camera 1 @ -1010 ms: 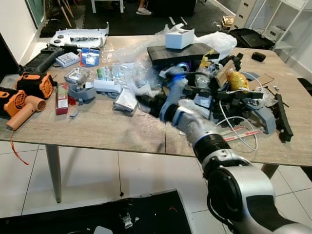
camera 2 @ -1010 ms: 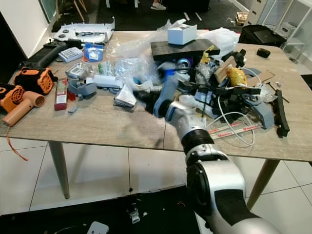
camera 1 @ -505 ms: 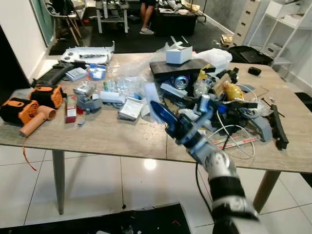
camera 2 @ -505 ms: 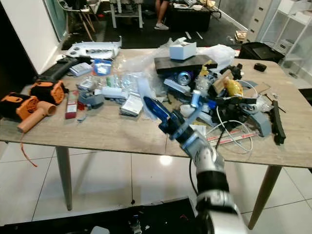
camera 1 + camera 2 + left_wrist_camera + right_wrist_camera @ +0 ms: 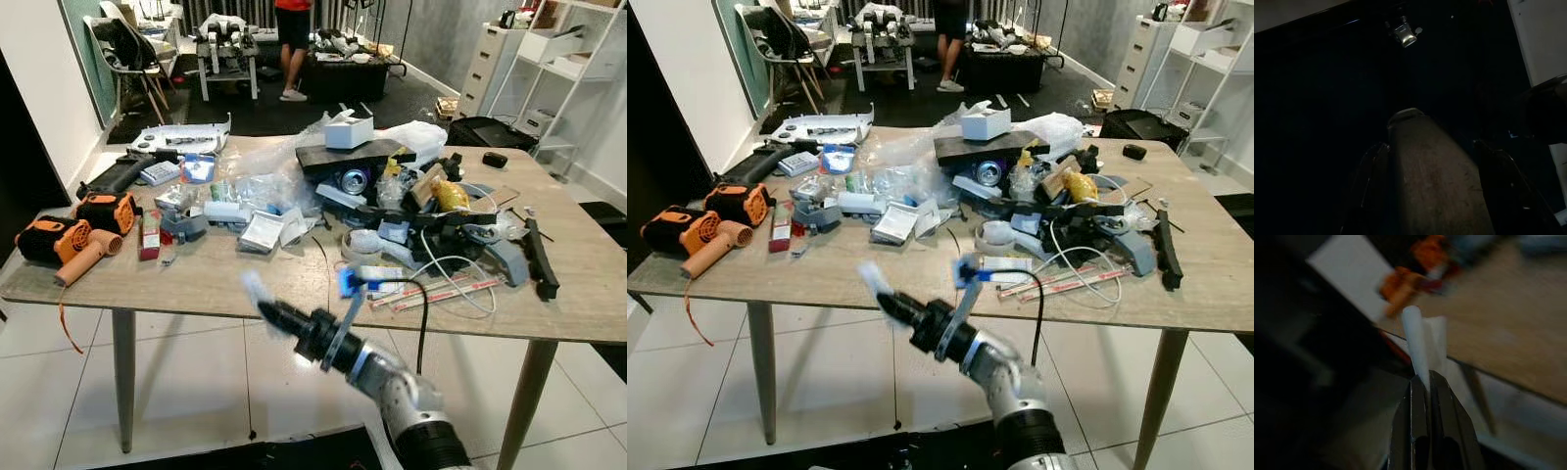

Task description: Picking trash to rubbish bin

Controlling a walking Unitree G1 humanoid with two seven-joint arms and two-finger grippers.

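My right gripper reaches out in front of the wooden table's near edge, slightly above the tabletop level and over the tiled floor. It is shut on a small white scrap of paper, which sticks out blurred past the fingertips. In the right wrist view the two black fingers press together on the white scrap. The left arm hangs idle; its wrist view is very dark, with a small metal clip over a black surface.
The table holds a pile of clutter: plastic bags, a soda can, a tape roll, cables, black parts, orange tools. A person stands far behind. Something black lies on the floor.
The view has pulled back and shifted. My right gripper has left the pile on the table and swung down to the front left, carrying the white scrap.
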